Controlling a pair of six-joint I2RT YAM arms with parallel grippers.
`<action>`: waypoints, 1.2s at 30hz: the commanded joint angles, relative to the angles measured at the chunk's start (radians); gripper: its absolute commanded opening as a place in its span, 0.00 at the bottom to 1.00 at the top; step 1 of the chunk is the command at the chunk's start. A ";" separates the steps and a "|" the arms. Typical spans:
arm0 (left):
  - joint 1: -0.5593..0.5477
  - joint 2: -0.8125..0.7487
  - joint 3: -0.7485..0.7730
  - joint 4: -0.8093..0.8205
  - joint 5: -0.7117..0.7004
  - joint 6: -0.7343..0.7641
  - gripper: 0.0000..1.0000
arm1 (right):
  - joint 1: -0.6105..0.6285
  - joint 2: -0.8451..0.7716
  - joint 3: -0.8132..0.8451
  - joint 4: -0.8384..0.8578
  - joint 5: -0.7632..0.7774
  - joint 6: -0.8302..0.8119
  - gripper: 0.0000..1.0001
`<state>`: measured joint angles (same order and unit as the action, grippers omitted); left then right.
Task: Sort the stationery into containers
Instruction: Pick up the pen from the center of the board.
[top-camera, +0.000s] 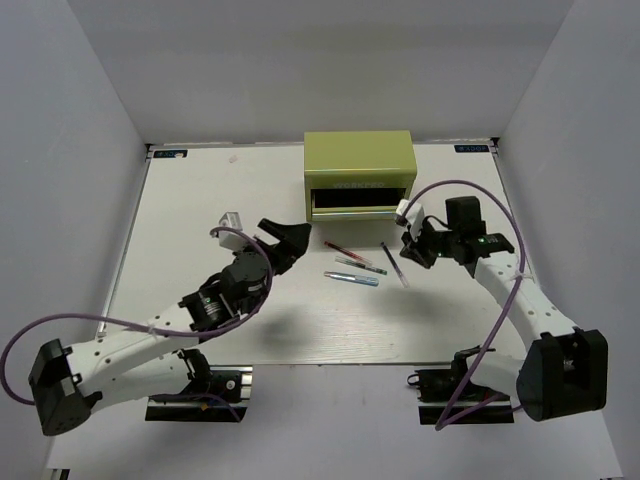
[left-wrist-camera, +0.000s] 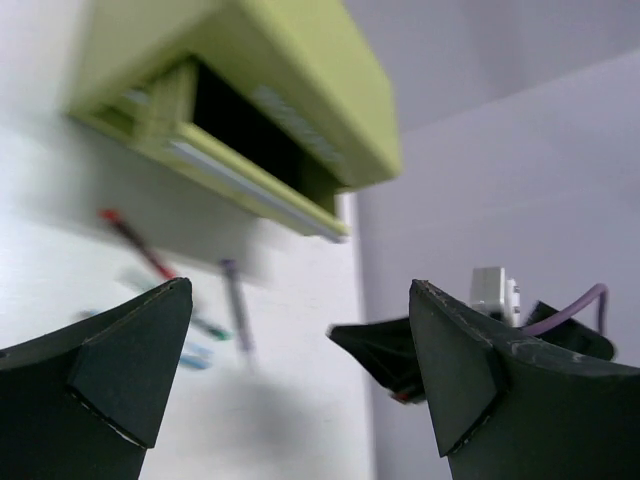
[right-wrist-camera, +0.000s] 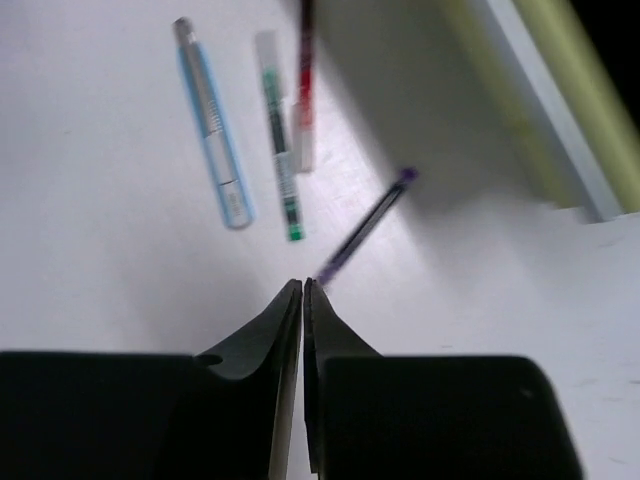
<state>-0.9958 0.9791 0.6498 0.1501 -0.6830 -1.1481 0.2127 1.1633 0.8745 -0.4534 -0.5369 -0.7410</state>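
Generally, pens (top-camera: 355, 265) should handle light, stiff, slick; we take ea. mid-barrel; left pincer (left-wrist-camera: 300, 290) apart, right pincer (right-wrist-camera: 302, 285) together at tip of dark pen (right-wrist-camera: 365, 225).

My white surface (top-camera: 180, 215) lies flat in front of me — pale grey walls (top-camera: 320, 70) stand around three sides. A left blue sticker (top-camera: 171, 154) sits at one far corner — a right blue sticker (top-camera: 472, 149) at the other.
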 joint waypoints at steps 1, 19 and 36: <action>0.008 -0.092 -0.012 -0.372 -0.112 0.073 1.00 | 0.017 0.025 -0.072 0.033 -0.078 0.123 0.10; 0.008 0.171 0.225 -0.621 -0.015 0.266 1.00 | 0.119 0.286 -0.204 0.481 0.443 0.413 0.42; 0.008 0.253 0.215 -0.506 0.069 0.326 1.00 | 0.120 0.391 -0.181 0.392 0.370 0.401 0.05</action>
<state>-0.9901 1.2072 0.8463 -0.3977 -0.6563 -0.8536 0.3294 1.5330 0.6941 0.0032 -0.1532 -0.3244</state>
